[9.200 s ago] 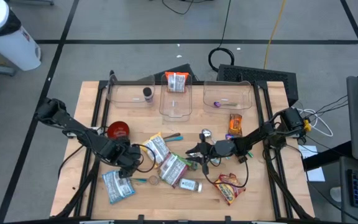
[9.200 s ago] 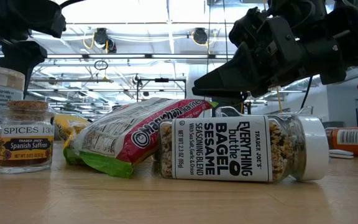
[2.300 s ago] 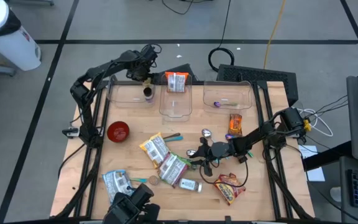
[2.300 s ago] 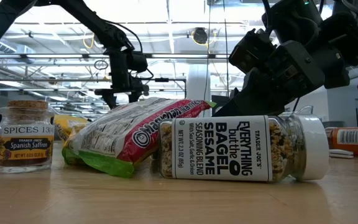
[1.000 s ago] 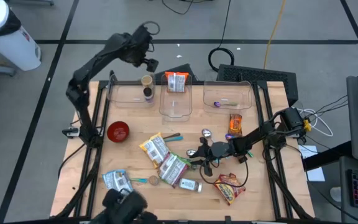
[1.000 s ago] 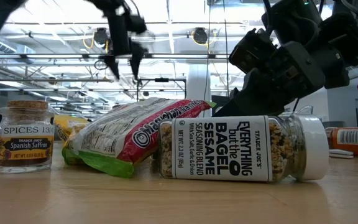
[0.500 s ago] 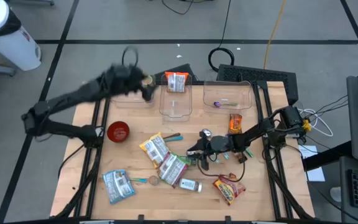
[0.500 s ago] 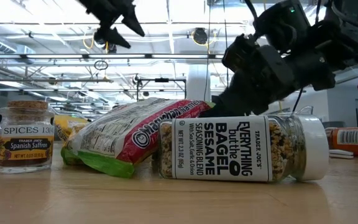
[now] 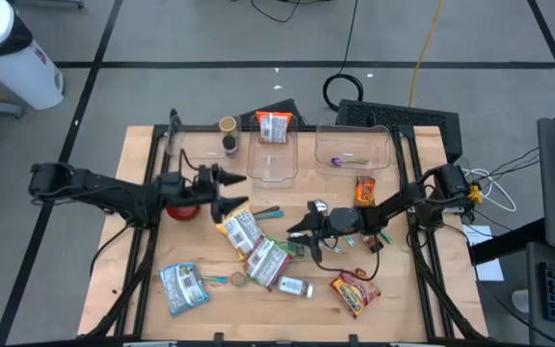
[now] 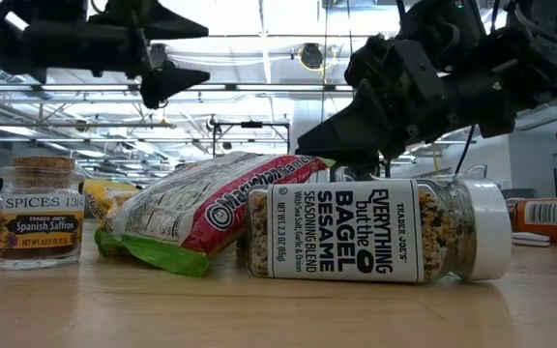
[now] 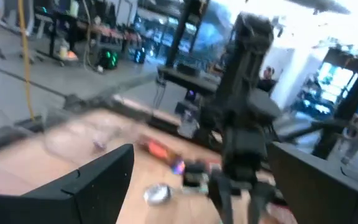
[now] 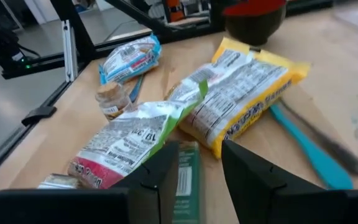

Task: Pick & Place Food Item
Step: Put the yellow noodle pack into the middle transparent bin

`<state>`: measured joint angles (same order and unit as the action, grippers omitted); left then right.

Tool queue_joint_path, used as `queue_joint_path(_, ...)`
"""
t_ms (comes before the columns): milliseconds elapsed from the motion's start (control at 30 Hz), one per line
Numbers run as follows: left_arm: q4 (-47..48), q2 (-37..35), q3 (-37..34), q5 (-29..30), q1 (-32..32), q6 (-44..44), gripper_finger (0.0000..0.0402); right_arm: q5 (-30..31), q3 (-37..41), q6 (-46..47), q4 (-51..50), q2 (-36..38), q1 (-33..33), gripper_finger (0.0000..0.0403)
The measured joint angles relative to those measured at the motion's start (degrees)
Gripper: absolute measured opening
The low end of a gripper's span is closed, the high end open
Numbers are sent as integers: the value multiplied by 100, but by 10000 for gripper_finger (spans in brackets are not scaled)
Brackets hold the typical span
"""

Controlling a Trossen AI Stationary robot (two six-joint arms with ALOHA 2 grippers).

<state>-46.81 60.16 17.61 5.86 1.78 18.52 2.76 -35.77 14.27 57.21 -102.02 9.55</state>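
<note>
Sorted, as I judged it: a red-and-white snack packet (image 9: 275, 126) and a small cork-topped jar (image 9: 227, 126) already sat in the clear plastic bins (image 9: 354, 146) along the table's (image 9: 403, 308) far edge. Outstanding: several loose packets, including the yellow-edged printed food pouch (image 12: 247, 93) mid-table. My left gripper (image 9: 227, 190) hung above it wide open and empty; my right gripper (image 9: 295, 234) sat partly closed and empty above a green box (image 12: 186, 184)

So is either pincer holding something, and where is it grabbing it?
The left pincer is open and empty above the table. The right pincer has nothing between its fingers; the green thing beyond them is a box on the table.

We see a grey floor (image 9: 210, 39) crossed by dark lines, and ceiling lights (image 10: 259, 19) glaring above distant racks.
</note>
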Motion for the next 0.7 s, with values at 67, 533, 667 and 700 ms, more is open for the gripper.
queue_joint_path(67, 34, 77, 1, 38, -179, -23, 376, 8, 0, -280, 46, 0, -61, 114)
queue_joint_path(533, -144, 1148, 126, 149, -470, -1104, 376, -89, 0, -462, 833, 164, -983, 114)
queue_joint_path(667, -420, 1180, 301, 414, -340, -916, 376, -774, 0, -603, 678, 457, -1136, 114)
queue_joint_path(700, -395, 1180, 358, 354, -295, -887, 376, -900, -2, -629, 626, 548, -1148, 114)
